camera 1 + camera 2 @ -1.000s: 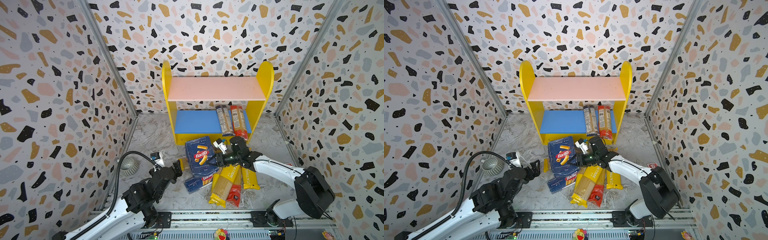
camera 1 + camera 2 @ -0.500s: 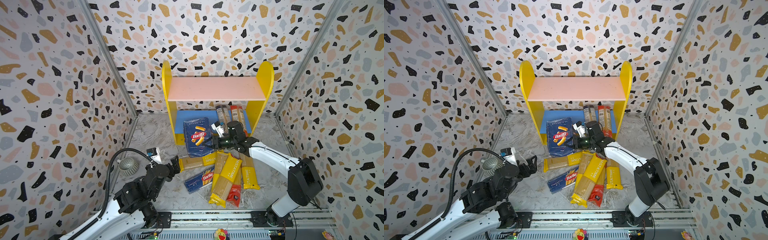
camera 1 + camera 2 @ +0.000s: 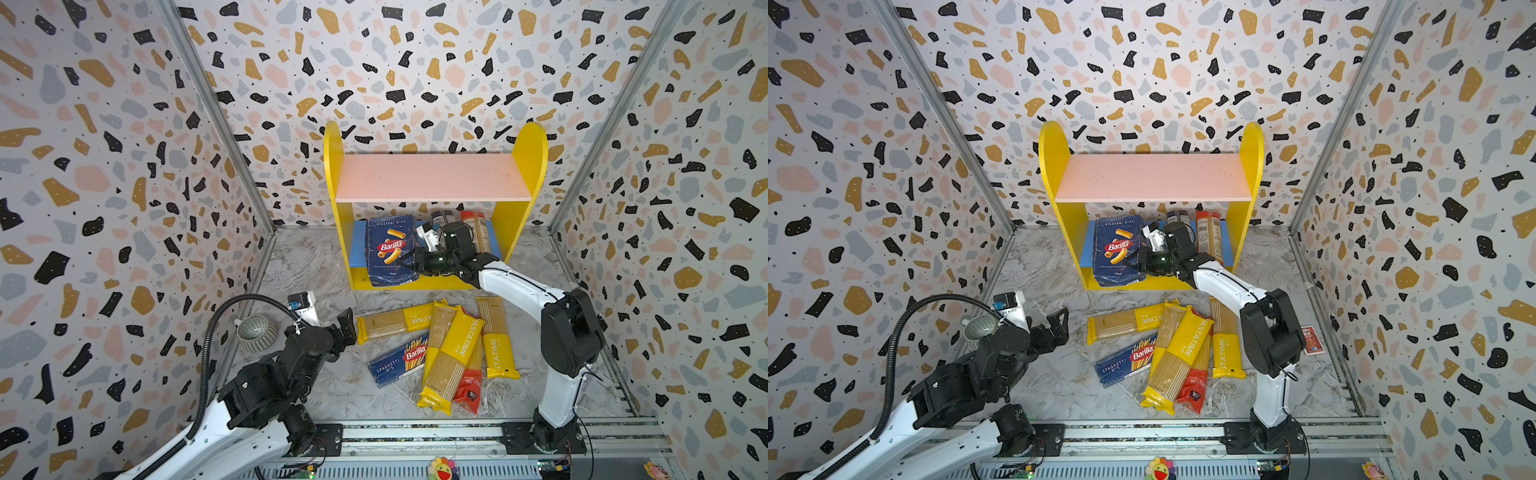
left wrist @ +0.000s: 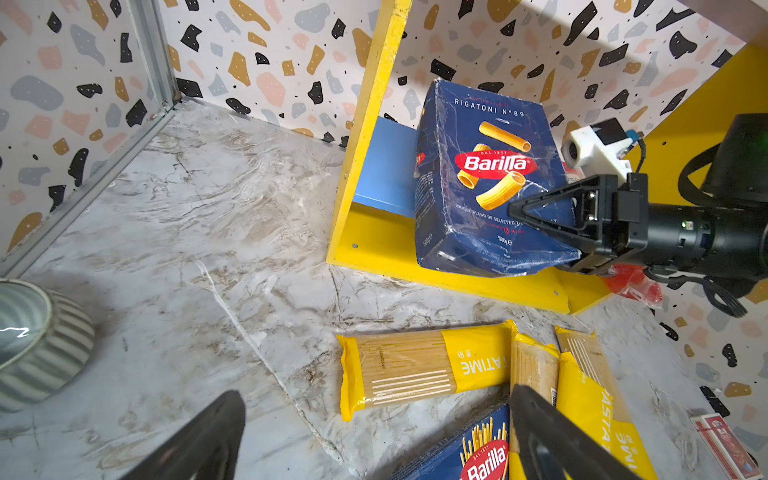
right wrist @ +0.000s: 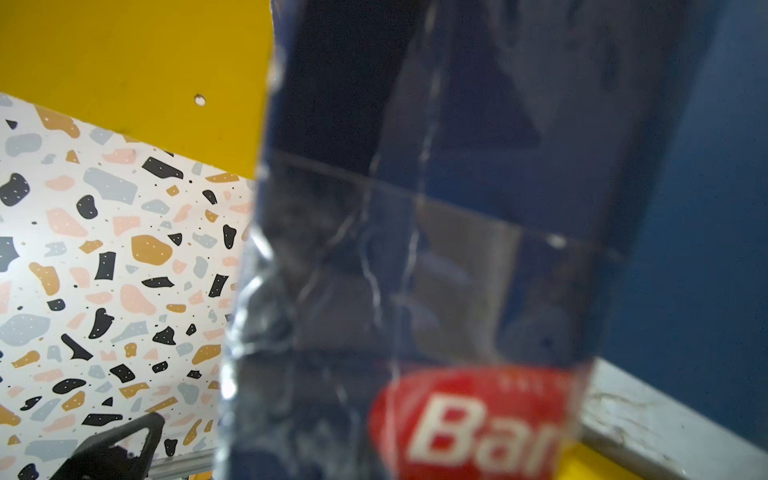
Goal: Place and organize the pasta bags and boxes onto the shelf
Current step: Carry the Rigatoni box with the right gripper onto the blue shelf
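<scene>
left wrist view shows sharply what the right wrist view blurs: my right gripper (image 4: 544, 237) clamped on the rigatoni box (image 4: 478, 174), upright, title uppermost; left gripper (image 3: 347, 328) spread.

My left arm (image 3: 216, 432) and right arm (image 3: 519, 286): white shells, black joints. Ribbed black hose (image 3: 203, 374) on the left; white camera blocks (image 3: 302, 305) at both wrists. My right gripper (image 3: 415, 262) has black triangular jaws.

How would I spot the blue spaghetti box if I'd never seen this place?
Find the yellow shelf at the back wall, then the heap of long pasta bags on the marble floor before it. At the heap's left edge in both top views lies the spaghetti box, flat and slanted. It is the only dark blue pack on the floor, with a red Barilla oval.
</scene>
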